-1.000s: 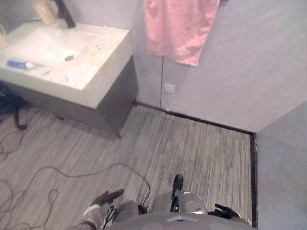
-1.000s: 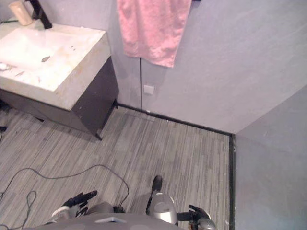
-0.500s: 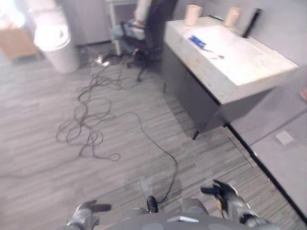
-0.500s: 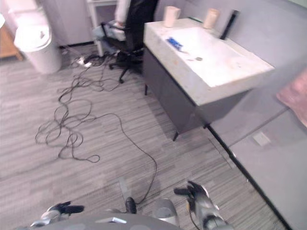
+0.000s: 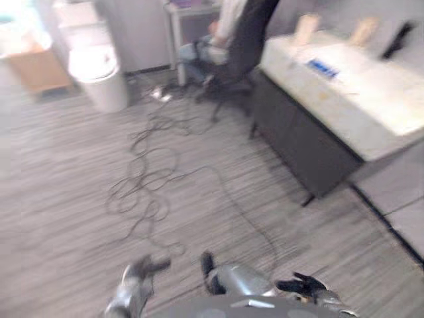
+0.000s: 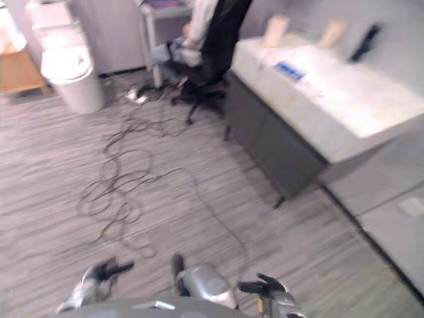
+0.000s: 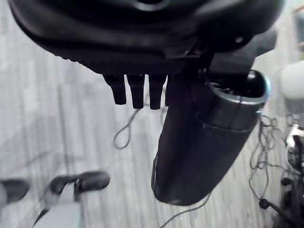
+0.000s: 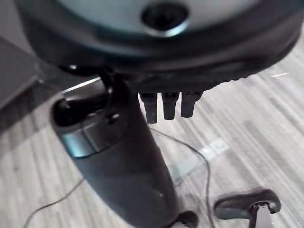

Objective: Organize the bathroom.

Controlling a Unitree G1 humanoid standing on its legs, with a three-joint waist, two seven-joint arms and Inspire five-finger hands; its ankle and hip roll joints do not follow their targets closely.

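Left hand (image 5: pixel 138 271) hung low over grey striped floor (image 5: pixel 59 199), fingers relaxed, empty. White toilet stood far left by wall. Seated person (image 5: pixel 222 23) on black chair. White stone sink counter (image 5: pixel 351 93) at right carried blue tube (image 5: pixel 322 67) (two beige cups behind). Right hand (image 5: pixel 303 286) low, fingers loosely spread, empty.

floor (image 5: pixel 59 199) grey striped | bin (image 5: pixel 99 76) white | cabinet (image 5: pixel 301 142) dark grey

We count one washbasin counter (image 5: pixel 371 99) carrying two pale cups (image 5: pixel 306 28), one blue tube (image 5: pixel 322 67) and one dark tap (image 5: pixel 399 38). On the floor stand one white toilet (image 5: pixel 101 76) and one black office chair (image 5: pixel 242 46) with one person (image 5: pixel 222 26) seated.
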